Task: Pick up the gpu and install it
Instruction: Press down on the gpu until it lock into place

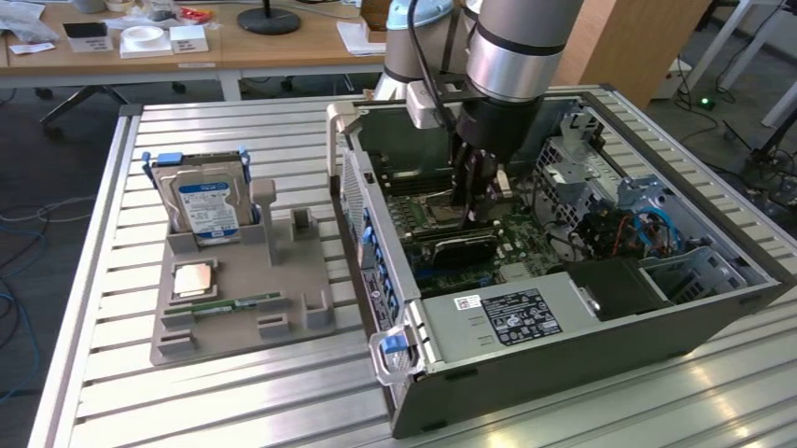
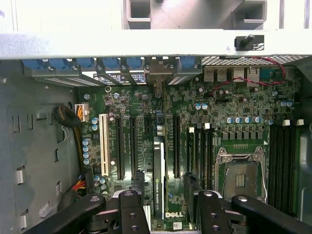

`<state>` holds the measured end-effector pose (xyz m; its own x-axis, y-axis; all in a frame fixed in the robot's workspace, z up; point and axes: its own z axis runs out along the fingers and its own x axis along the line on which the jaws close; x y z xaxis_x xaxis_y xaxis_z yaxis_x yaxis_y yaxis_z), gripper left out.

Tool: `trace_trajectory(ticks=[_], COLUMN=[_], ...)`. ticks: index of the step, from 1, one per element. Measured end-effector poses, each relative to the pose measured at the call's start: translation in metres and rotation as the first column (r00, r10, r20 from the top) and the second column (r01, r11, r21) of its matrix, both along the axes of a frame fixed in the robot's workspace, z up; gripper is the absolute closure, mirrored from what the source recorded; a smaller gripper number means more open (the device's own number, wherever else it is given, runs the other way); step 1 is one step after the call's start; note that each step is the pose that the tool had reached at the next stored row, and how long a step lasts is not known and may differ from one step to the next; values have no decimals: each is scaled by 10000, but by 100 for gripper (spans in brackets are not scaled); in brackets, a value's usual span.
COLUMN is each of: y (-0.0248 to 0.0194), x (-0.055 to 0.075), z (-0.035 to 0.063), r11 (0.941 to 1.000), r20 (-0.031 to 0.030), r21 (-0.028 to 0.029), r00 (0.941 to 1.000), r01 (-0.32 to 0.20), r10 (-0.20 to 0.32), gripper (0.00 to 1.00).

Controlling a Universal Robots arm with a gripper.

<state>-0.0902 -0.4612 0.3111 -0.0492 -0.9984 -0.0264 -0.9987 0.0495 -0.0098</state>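
Exterior view: a slatted metal table (image 1: 187, 411) carries an open computer case (image 1: 561, 308); wooden desks (image 1: 249, 47) stand at twelve o'clock. The gripper (image 1: 477, 219) reaches inside.

Wrist view: jaws spread wide, straddling the gpu (image 2: 159, 175), standing edge-on in the motherboard (image 2: 195, 126), six o'clock.

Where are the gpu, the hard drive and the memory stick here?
gpu (image 2: 159, 175): wrist view, on its upturned long edge.
hard drive (image 1: 207, 203): exterior view, on its blue-white label.
memory stick (image 1: 230, 303): exterior view, middle of its green board.
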Motion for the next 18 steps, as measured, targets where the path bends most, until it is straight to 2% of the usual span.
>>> trace_trajectory(ticks=[3,6,7,9,11,15,18], y=[0,0,0,0,0,0,29], x=[0,0,0,0,0,0,-1], z=[0,0,0,0,0,0,-2], r11=[10000,10000,10000,10000,10000,10000,10000], r20=[0,-1,0,0,0,-1,0], r21=[0,0,0,0,0,0,0], r00=[10000,10000,10000,10000,10000,10000,10000], r01=[1,0,0,0,0,0,1], r10=[-1,0,0,0,0,0,-1], gripper=[56,74,74,85,89,89,89])
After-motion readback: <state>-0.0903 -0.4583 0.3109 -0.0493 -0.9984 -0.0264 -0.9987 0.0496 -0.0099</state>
